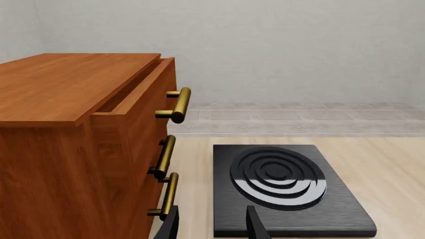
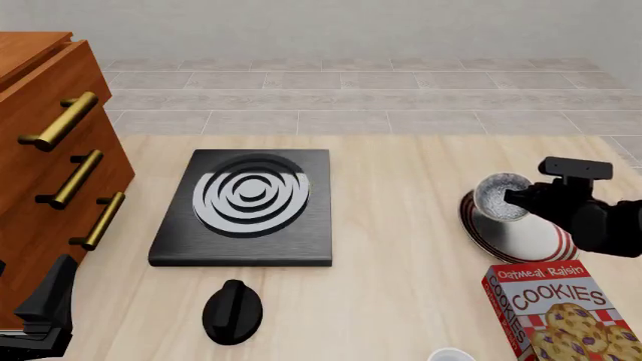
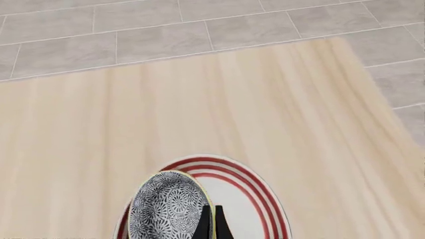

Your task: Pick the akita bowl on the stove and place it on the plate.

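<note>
In the front view the right arm covers the near right part of the plate (image 2: 482, 226), so only its left rim shows, and the right gripper (image 2: 512, 198) hides the right side of the akita bowl (image 2: 498, 197). The cookie box (image 2: 561, 316) runs off the bottom edge, as does a white cup (image 2: 449, 355) of which only a sliver shows. The left gripper (image 2: 40, 316) is cut at the lower left corner. The cabinet (image 2: 45, 150) is cropped at the left edge. In the right wrist view the bowl and plate are cut by the frame's edge
</note>
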You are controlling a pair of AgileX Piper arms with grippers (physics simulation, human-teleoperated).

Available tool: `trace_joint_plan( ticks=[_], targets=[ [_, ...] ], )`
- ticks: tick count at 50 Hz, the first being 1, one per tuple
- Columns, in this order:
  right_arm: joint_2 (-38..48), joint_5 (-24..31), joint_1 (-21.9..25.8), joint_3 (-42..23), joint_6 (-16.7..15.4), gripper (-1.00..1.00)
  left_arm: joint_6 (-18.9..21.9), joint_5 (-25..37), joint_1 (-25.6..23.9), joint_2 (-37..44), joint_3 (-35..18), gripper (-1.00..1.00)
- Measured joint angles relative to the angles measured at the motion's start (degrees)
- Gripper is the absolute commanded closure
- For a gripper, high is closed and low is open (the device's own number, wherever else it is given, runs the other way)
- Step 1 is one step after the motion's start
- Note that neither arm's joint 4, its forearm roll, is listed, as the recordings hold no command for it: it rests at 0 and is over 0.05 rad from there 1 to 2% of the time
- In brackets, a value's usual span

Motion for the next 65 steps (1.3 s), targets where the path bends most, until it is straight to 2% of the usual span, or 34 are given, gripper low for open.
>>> trace_joint_plan(
  ticks=[34,35,43,56,65],
  targets=[
    [2.1,-3.9,-1.9,2.4,0.2,1.00,0.0,0.0,0.0,0.0,0.0,-1.00],
    [2.1,-4.0,-1.9,2.4,0.2,-1.00,0.0,0.0,0.0,0.0,0.0,-1.00],
    [1.3,-4.6,-2.1,3.2,-0.4,-1.00,0.0,0.0,0.0,0.0,0.0,-1.00],
    [-4.5,-5.4,-2.5,5.2,-4.7,-1.00,0.0,0.0,0.0,0.0,0.0,-1.00],
    [-9.4,-4.4,-1.2,6.1,-6.4,-1.00,0.0,0.0,0.0,0.0,0.0,-1.00]
  ],
)
